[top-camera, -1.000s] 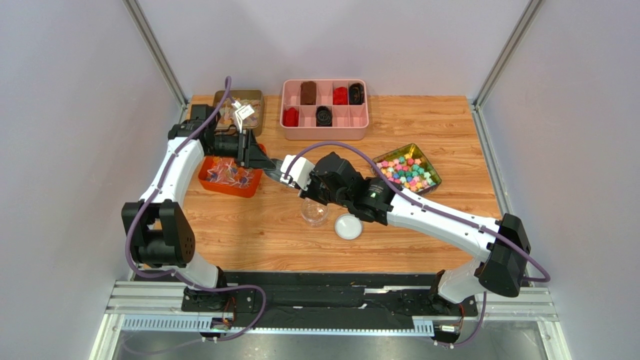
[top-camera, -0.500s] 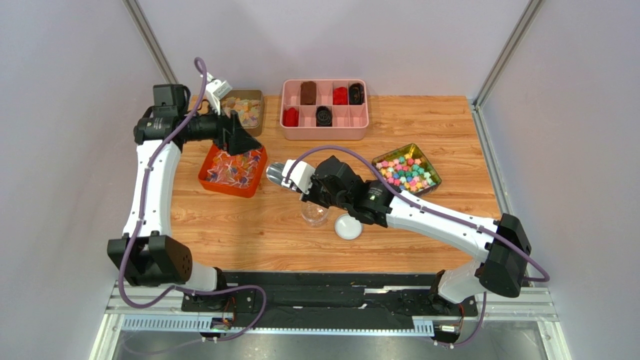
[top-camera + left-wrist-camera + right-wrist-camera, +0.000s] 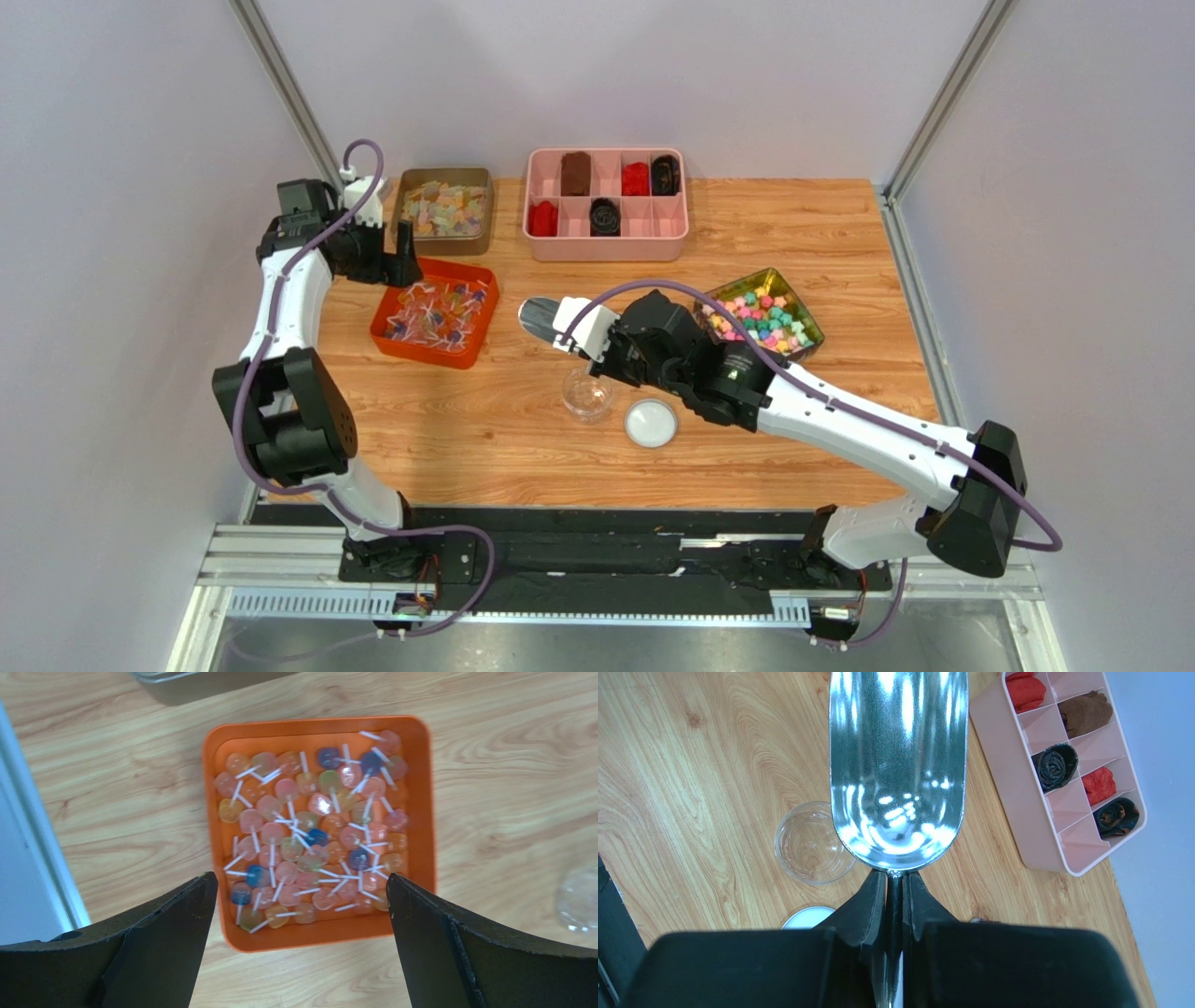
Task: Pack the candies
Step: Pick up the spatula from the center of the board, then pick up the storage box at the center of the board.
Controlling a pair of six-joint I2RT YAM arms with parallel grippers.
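The candies (image 3: pixel 432 311) (image 3: pixel 312 829) are small translucent pink, blue and orange sweets with thin white stems, heaped in an orange tray (image 3: pixel 386 336) (image 3: pixel 319 934). My left gripper (image 3: pixel 403 261) (image 3: pixel 298 882) hangs wide open and empty above the tray's left side. My right gripper (image 3: pixel 591 335) (image 3: pixel 896 878) is shut on the handle of an empty shiny metal scoop (image 3: pixel 539 318) (image 3: pixel 899 763), which points left toward the tray. A clear empty cup (image 3: pixel 586 396) (image 3: pixel 812 843) stands under the scoop, with a white lid (image 3: pixel 651 422) (image 3: pixel 807 917) beside it.
A pink compartment box (image 3: pixel 606 254) (image 3: pixel 1046 847) with red, brown and black items stands at the back. A brown tin (image 3: pixel 406 185) of pale gummies is at the back left. A green tin (image 3: pixel 815 336) of bright blocky candies lies to the right.
My left gripper opened, left the scoop and swung back and left to the orange tray's far-left side. My right arm shifted slightly right, still holding the scoop.
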